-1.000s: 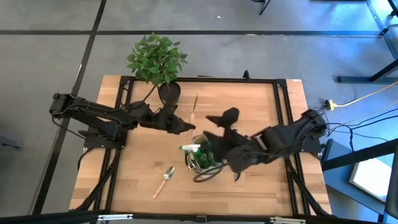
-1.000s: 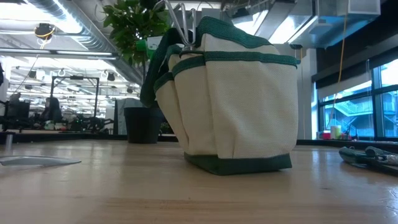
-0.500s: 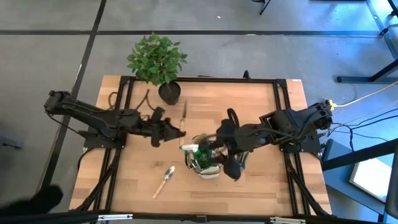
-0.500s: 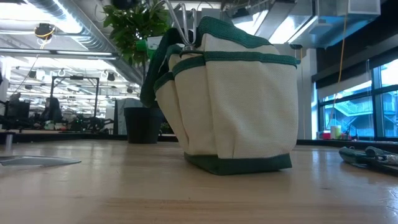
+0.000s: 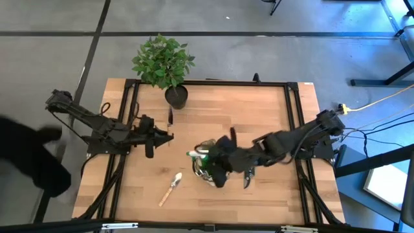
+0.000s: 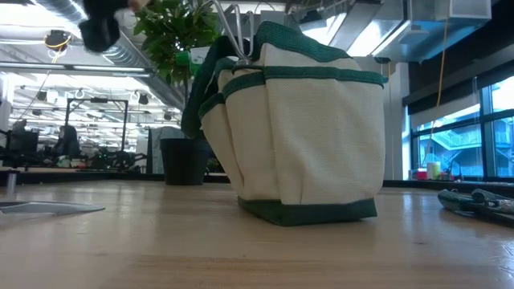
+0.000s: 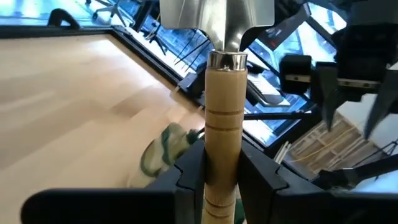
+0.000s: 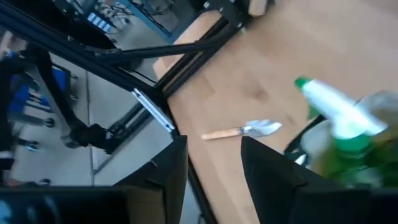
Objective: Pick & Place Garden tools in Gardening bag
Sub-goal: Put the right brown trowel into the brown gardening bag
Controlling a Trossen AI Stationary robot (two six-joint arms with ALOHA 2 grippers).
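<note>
Two dark arms are seen over the wooden table [image 5: 259,116] in the high view. The left arm is stretched from the table's left edge toward the middle, bent at the elbow, with the left gripper [image 5: 167,134] held above the left-centre of the board, just in front of the black plant pot [image 5: 176,97]. In the left wrist view its fingers [image 7: 189,177] are pressed against both sides of a wooden-handled tool [image 7: 222,118]; the handle is pinched upright between them and a flat metal blade is seen at the far end. In the high view the tool shows only as a thin dark line at the gripper, so its kind cannot be told closer.

The right arm is reached from the right edge across the middle, held high, with the right gripper [image 5: 217,169] placed over the gardening bag [image 5: 208,169]. In the right wrist view its two fingers [image 8: 163,180] are spread with a gap between them, and nothing is gripped.

The bag is stood upright near the table's centre, shown large in the low view as cream fabric with green trim. A green spray bottle [image 8: 342,127] with white trigger is stuck out of the bag's top. A small wooden-handled trowel [image 5: 171,188] is lain flat on the board, near the bag on its left-front side, apart from both grippers.
</note>
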